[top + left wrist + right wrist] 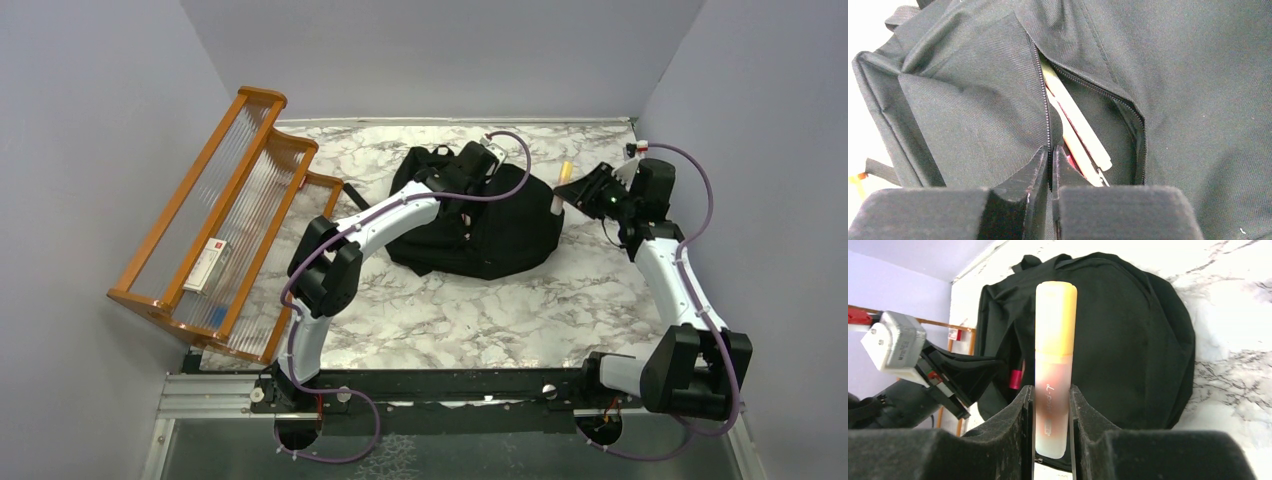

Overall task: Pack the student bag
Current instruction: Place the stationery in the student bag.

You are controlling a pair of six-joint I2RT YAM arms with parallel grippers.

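white marble-patterned table [520,310] | orange wooden rack [200,215] with clear ribbed shelves, at table's left edge | large black soft fabric student bag [500,235] lying far-centre, front zip pocket open | left gripper [1050,152] pinched on pocket's zipper edge | right gripper [1052,405] just right of bag, clamping orange-capped cylindrical plastic marker [1055,340] | cream pens [1075,125] inside pocket

The left gripper [1050,152] is pinching the student bag [500,225] at its zip edge, leaving a narrow slot that pens [1078,130] are partly filling. The right gripper [1051,390], clamping a marker [1055,330], is crowding the bag's right edge. The marble table [480,310] is lying bare on the near side, and a wooden rack [215,230] is walling off the left.
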